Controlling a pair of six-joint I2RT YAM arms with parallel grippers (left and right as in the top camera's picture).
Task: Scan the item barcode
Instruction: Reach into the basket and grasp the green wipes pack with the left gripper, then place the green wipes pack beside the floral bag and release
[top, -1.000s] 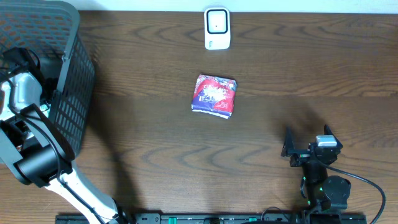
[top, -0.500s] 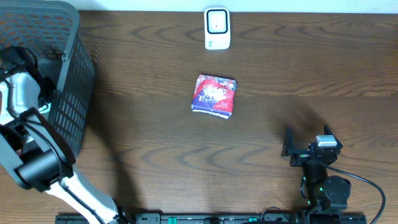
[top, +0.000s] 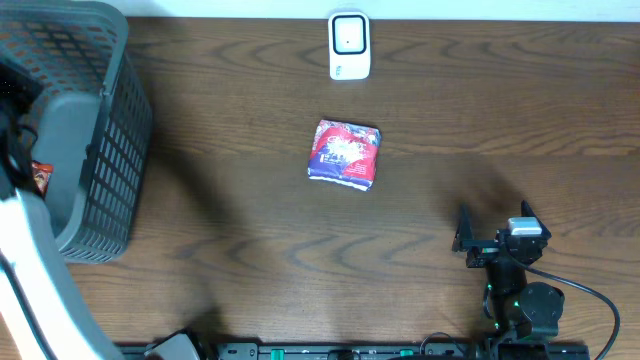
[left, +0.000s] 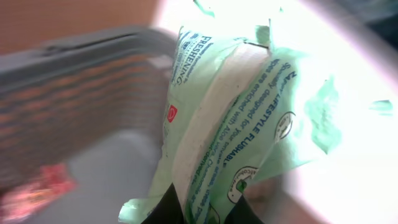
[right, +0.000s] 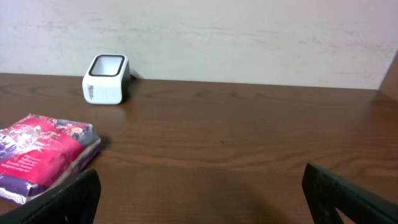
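Left arm: its white link (top: 22, 270) fills the near-left corner of the overhead view, large and out of focus, just beside the basket.
Left gripper (left: 202, 210): dark fingers (left: 163, 213) pinched narrow on the bottom edge of the green wipes packet (left: 236, 118), which stands up from them, tilted.
Right arm: folded low at the near right of the table, wrist pointing toward the far edge.
Right gripper (top: 493, 222): fingers spread wide with nothing between them, low over the wood.
Green wipes packet: soft, crinkled plastic film, pale green with a white band of print; it is glary at the right side of the wrist view. It is in the left grip over the basket.
Basket (top: 110, 150): grey plastic with lattice walls and a smooth thick rim, at the far left. A small red pack (top: 40, 176) lies on its floor.
Scanner (top: 349, 45): a white rounded block with a dark-framed window, at the far edge near the middle.
Pink packet (top: 345, 153): a glossy pink and purple pillow shape, flat on the table between scanner and near edge, apart from both.
Table (top: 230, 200): dark wood grain. There is bare wood between basket and pink packet, and between that packet and the right gripper.
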